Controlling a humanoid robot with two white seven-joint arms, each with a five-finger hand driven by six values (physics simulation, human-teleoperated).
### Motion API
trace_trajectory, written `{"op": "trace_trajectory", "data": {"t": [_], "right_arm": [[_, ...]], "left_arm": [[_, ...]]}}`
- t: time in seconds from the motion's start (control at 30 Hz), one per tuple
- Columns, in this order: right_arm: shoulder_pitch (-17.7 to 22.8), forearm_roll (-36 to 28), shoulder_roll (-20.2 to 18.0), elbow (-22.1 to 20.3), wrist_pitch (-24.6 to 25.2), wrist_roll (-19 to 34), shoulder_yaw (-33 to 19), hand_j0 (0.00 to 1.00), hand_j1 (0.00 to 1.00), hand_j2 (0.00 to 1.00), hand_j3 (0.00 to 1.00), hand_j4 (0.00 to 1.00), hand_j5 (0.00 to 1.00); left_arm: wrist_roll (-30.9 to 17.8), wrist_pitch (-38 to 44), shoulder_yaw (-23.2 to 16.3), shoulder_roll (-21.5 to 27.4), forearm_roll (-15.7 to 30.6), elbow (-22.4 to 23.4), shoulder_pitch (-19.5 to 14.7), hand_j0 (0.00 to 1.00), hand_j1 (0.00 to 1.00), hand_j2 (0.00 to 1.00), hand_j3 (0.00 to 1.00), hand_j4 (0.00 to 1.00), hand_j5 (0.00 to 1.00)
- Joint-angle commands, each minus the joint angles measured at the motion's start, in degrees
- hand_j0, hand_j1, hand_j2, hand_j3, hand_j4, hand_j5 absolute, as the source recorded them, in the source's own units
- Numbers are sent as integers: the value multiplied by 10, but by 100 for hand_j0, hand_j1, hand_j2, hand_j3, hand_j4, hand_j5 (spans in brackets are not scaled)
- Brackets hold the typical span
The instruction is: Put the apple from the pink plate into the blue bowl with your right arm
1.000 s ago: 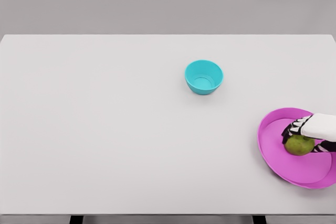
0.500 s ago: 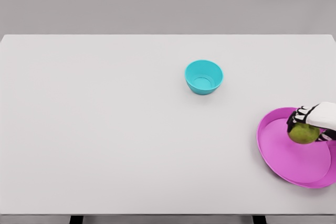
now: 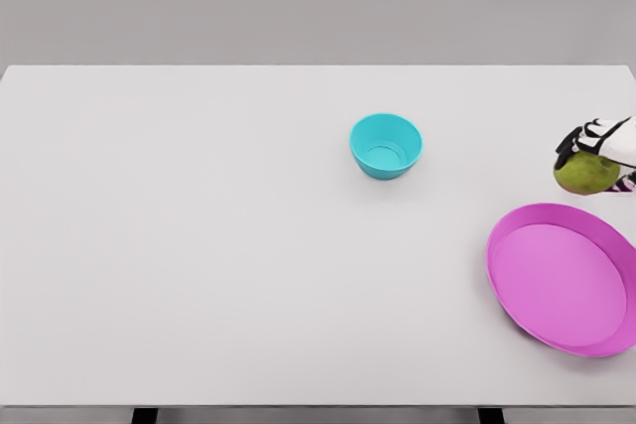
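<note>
Apple (image 3: 585, 175), round, yellow-green, clasped in right hand (image 3: 603, 149) fingers (image 3: 576, 138), above pink plate (image 3: 509, 240)

A green apple (image 3: 586, 175) hangs above the table, beyond the pink plate (image 3: 561, 278), right of the blue bowl (image 3: 386, 146).

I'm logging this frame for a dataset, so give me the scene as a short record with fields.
apple: green, gripped in the right hand, lifted clear of the plate
pink plate: empty, at the table's right edge
blue bowl: empty, upright, right of the table's middle
table: white
left arm: not in view
</note>
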Motion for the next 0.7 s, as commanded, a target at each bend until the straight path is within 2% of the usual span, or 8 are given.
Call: {"op": "trace_trajectory", "data": {"t": [0.0,0.1,0.2,0.4,0.6,0.67], "right_arm": [[-1,-3,13,-2,1,0,3,43,43,43,43,43,43],[-18,-1,35,-2,1,0,10,43,43,43,43,43,43],[-54,0,56,2,1,0,57,43,43,43,43,43,43],[-79,0,94,3,1,0,87,43,43,43,43,43,43],[-139,4,117,24,1,0,158,43,43,43,43,43,43],[-148,6,124,28,1,0,165,43,43,43,43,43,43]], "left_arm": [[1,0,0,0,0,0,0,100,100,100,100,100,100],[0,0,0,0,0,0,0,100,100,100,100,100,100],[0,-1,0,0,0,0,0,100,100,100,100,100,100],[0,0,0,0,0,0,0,100,100,100,100,100,100],[0,0,0,0,1,0,0,100,100,100,100,100,100],[0,0,0,0,0,0,0,100,100,100,100,100,100]]}}
